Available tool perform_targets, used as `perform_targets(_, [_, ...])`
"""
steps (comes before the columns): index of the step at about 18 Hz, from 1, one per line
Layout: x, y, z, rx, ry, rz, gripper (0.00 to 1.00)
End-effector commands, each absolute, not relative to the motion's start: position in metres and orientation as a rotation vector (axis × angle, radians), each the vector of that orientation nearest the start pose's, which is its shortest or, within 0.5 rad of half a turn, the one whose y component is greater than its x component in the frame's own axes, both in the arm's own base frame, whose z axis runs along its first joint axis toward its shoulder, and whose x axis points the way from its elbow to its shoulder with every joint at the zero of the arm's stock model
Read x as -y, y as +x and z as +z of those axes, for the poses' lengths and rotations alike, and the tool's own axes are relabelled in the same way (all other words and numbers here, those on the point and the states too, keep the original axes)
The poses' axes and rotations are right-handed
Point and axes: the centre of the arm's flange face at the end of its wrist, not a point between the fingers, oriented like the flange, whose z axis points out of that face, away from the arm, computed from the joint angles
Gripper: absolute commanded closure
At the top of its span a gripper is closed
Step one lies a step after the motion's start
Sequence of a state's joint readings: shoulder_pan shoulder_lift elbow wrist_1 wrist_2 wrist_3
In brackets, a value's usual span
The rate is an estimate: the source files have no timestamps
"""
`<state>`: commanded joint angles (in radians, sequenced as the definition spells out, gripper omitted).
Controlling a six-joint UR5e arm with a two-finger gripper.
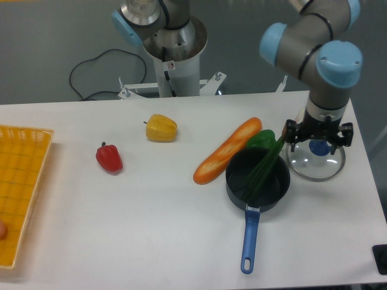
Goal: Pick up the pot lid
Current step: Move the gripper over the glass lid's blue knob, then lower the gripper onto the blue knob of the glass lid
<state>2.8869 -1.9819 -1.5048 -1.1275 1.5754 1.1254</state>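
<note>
The pot lid (pixel 315 164) is clear glass with a blue knob (pixel 318 147), and it lies flat on the white table at the right, just beside the dark pot (pixel 257 179). My gripper (pixel 318 143) points straight down over the lid. Its black fingers (pixel 294 134) stand on either side of the knob, apart from it, so the gripper looks open. The lid rests on the table.
The pot holds green stalks and has a blue handle (pixel 249 241) pointing toward the front edge. A baguette (pixel 227 151) and a green pepper (pixel 261 139) lie against it. A yellow pepper (pixel 161 128) and a red pepper (pixel 109 157) sit further left. A yellow basket (pixel 18 187) is at the left edge.
</note>
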Motion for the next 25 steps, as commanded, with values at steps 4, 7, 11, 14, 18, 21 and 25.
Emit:
perform_targets(4, [-0.276,-0.605,0.314,0.006,-3.13,0.117,0.0])
perform_targets(7, [-0.268,-0.617,0.308,-0.205,-3.132,0.119,0.0])
perform_targets(11, [-0.266,-0.627,0.287,-0.547,-3.168,0.104,0.0])
perform_targets(14, [-0.266,-0.633,0.279,-0.694,-3.149,0.116,0.0])
perform_targets(18, [-0.264,-0.641,0.265,-0.929,-3.094,0.078,0.0])
perform_targets(21, [-0.264,-0.642,0.258,-1.022,-3.066,0.056,0.0])
perform_targets(25, [-0.266,-0.639,0.245,-1.058,-3.051,0.02,0.0])
